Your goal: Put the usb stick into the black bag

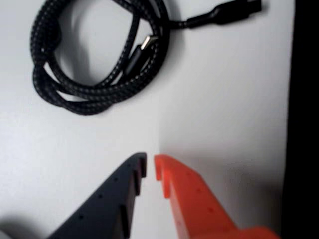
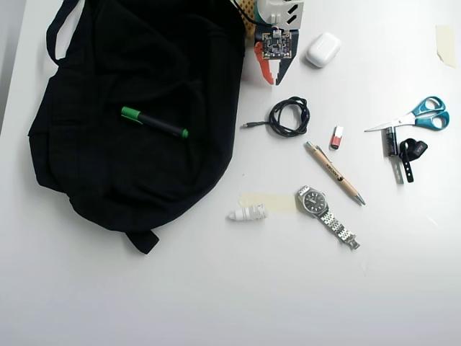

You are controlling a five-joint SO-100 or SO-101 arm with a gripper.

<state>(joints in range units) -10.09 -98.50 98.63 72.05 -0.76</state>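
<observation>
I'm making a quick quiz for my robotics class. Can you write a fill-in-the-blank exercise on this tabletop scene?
1. The marker lying on the black bag has a ____ cap.
2. The usb stick lies between the coiled cable and the ____.
3. The claw holds ____.
4. The watch lies just below the ____ in the overhead view.

Missing words: green; scissors; nothing; pen
</observation>
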